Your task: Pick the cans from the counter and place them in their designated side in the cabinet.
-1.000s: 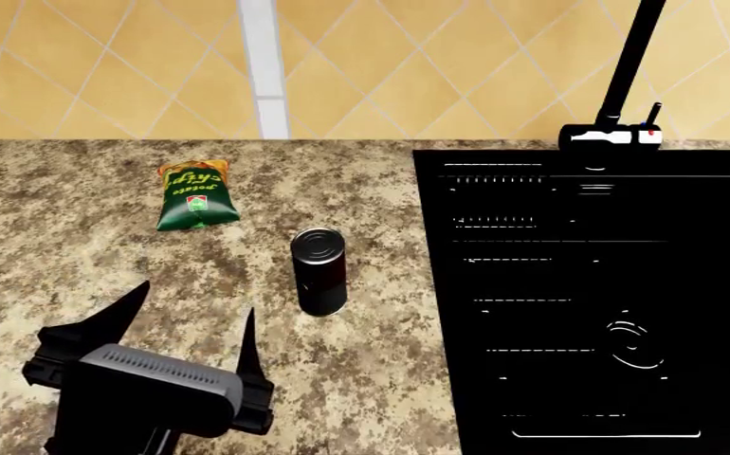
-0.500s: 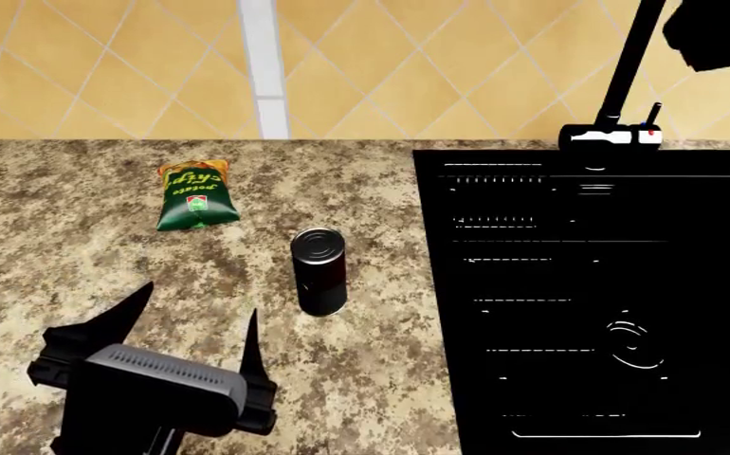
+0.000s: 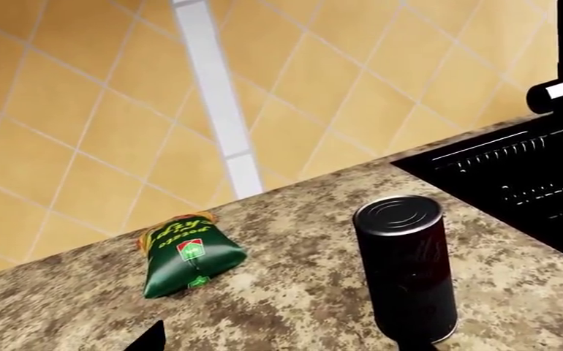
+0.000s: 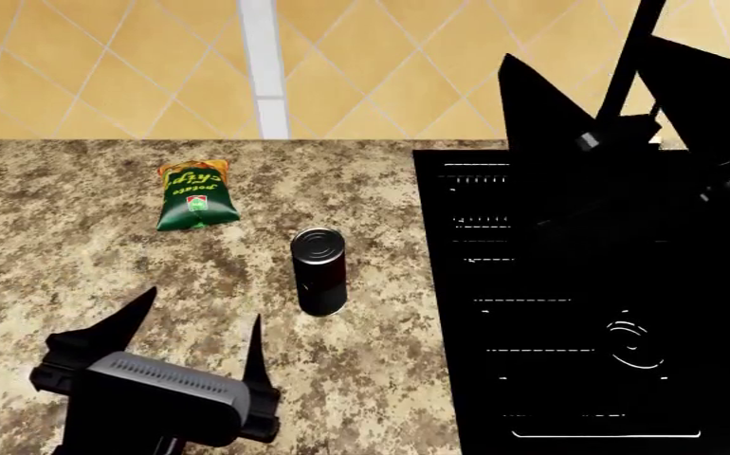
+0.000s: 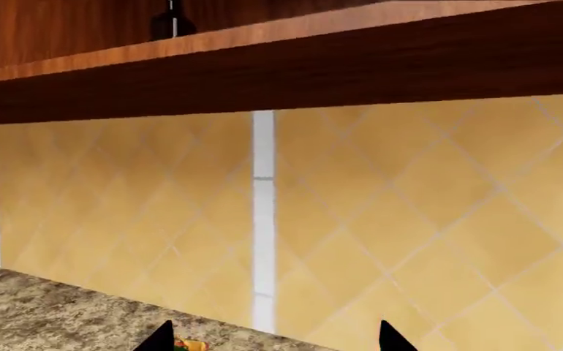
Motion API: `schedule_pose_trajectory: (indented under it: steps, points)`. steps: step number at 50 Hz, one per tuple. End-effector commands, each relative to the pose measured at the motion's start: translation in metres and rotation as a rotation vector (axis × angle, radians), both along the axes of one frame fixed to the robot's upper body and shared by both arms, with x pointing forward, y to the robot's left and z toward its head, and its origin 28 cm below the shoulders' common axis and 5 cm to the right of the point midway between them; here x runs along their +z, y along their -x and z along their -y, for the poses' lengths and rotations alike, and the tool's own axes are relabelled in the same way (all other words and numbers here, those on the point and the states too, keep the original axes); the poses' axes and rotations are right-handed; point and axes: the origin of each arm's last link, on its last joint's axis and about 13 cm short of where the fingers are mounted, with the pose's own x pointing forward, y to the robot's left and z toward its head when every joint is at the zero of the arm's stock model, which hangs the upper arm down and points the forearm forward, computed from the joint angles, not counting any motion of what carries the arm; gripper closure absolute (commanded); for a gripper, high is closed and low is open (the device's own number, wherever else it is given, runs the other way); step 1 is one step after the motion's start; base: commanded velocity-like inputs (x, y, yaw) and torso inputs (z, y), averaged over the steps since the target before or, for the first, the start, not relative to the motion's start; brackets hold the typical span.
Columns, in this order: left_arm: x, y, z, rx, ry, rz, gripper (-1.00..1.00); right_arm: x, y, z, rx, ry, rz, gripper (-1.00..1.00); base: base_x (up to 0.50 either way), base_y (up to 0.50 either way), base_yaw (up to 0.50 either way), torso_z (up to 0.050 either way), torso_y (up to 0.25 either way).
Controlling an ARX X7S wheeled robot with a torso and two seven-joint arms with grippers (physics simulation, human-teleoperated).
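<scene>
Granite counter [image 4: 62,275]: dark can [image 4: 319,271] just beyond left jaws, spread, empty.

left gripper [image 4: 194,336]: matte black body, two flat fingers tapering to sharp points, one grey ribbed plate across the top of the housing. right gripper [image 4: 618,81]: uniformly black, finger shaped as a tall pointed triangle, broad angular housing behind it with no surface detail legible. no cables, screws or markings discernible on either unit.
</scene>
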Motion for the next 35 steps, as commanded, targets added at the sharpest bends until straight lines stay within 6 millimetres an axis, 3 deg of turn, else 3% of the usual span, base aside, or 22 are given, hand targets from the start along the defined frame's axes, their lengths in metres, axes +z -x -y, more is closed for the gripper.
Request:
schedule_pose_trajectory:
  steps: [1,16,23,35]
  points:
    - [0.001,0.000,0.002,-0.005,-0.003,-0.003,-1.00,-0.018,-0.009,-0.002,0.053,-0.008,-0.083,-1.00,0.00,0.00,0.00,0.000,0.000]
    - [0.000,-0.004,0.004,-0.015,-0.007,-0.009,-1.00,-0.049,-0.029,-0.014,0.198,0.040,-0.266,-1.00,0.00,0.00,0.00,0.000,0.000]
    - [-0.002,-0.006,0.005,-0.018,-0.007,-0.015,-1.00,-0.063,-0.048,-0.021,0.224,0.041,-0.324,-1.00,0.00,0.00,0.00,0.000,0.000]
    - [-0.003,-0.008,0.004,-0.015,-0.001,-0.016,-1.00,-0.083,-0.063,-0.032,0.260,0.069,-0.387,-1.00,0.00,0.00,0.00,0.000,0.000]
